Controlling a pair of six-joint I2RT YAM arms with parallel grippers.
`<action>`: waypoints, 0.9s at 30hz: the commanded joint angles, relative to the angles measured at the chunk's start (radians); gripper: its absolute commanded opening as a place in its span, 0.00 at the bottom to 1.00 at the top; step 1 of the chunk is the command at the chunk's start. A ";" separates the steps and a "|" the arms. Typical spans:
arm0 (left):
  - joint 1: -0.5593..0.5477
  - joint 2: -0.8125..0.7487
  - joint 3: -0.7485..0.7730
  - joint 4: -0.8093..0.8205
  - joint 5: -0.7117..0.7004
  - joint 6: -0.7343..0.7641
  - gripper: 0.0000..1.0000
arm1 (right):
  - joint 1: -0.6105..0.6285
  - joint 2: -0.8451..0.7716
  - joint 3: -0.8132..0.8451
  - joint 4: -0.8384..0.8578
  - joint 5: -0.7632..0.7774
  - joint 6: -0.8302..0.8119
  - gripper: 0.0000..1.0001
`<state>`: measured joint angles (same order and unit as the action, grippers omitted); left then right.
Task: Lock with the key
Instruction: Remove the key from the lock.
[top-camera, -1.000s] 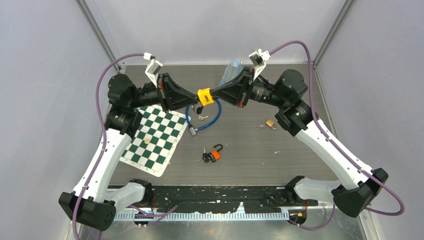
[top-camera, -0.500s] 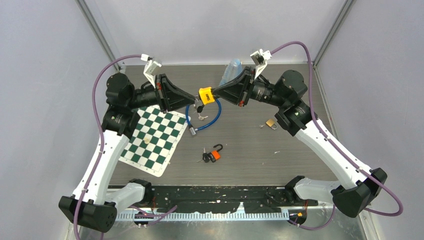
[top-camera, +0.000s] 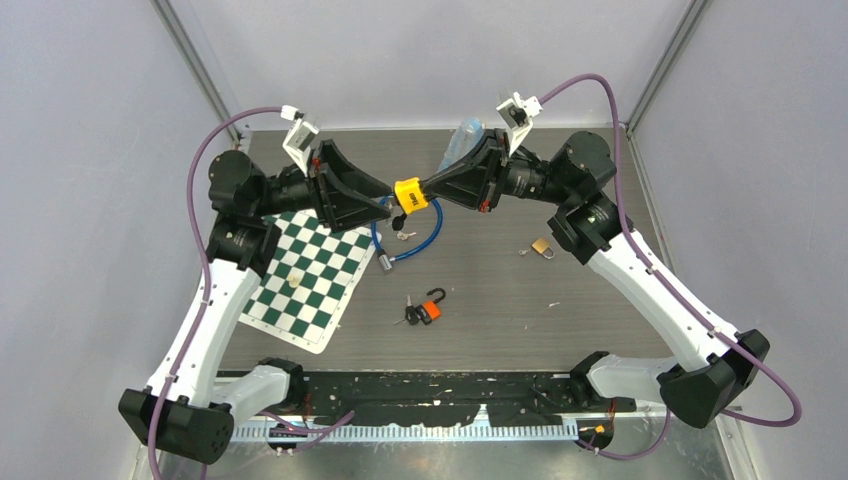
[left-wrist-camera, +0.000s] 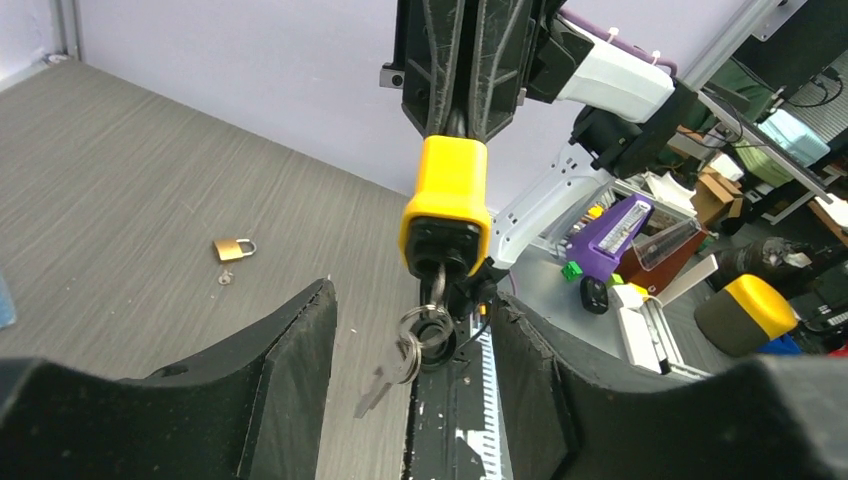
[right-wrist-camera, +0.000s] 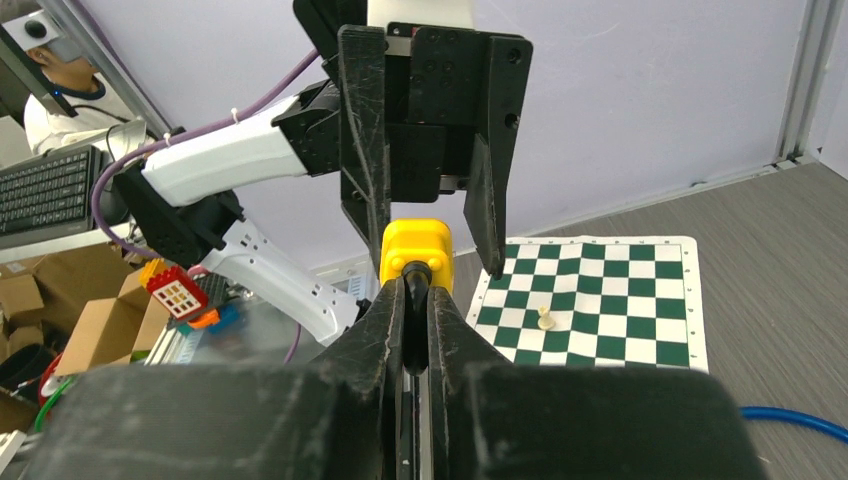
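Overhead, the yellow cable lock (top-camera: 410, 194) hung between left gripper (top-camera: 385, 205) and right gripper (top-camera: 428, 190). Left wrist: jaws stood apart astride the inserted key (left-wrist-camera: 438, 283); it wanted a square pinch before twisting. Right wrist: jaws clamped the lock's neck.

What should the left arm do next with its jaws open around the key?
Probably close the left gripper on the key in the yellow lock. The key sits in its keyhole, ring dangling, and the left jaws stand apart on either side, gripping nothing. The right gripper is shut on the lock, holding it up, so pinching the key shouldn't disturb it.
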<state>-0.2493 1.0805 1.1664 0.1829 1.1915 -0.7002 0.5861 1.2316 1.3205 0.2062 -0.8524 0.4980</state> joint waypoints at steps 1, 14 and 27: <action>-0.022 0.022 0.007 0.055 0.020 -0.010 0.47 | 0.005 -0.001 0.070 0.036 -0.025 -0.029 0.05; -0.015 0.009 0.013 -0.047 0.101 0.104 0.00 | -0.009 0.008 0.098 -0.034 0.031 -0.059 0.05; 0.065 0.009 0.083 -0.331 0.042 0.290 0.00 | -0.060 -0.023 0.089 -0.056 0.039 -0.071 0.05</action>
<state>-0.1875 1.1038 1.2087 -0.0959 1.2385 -0.4610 0.5301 1.2564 1.3632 0.0933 -0.8326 0.4389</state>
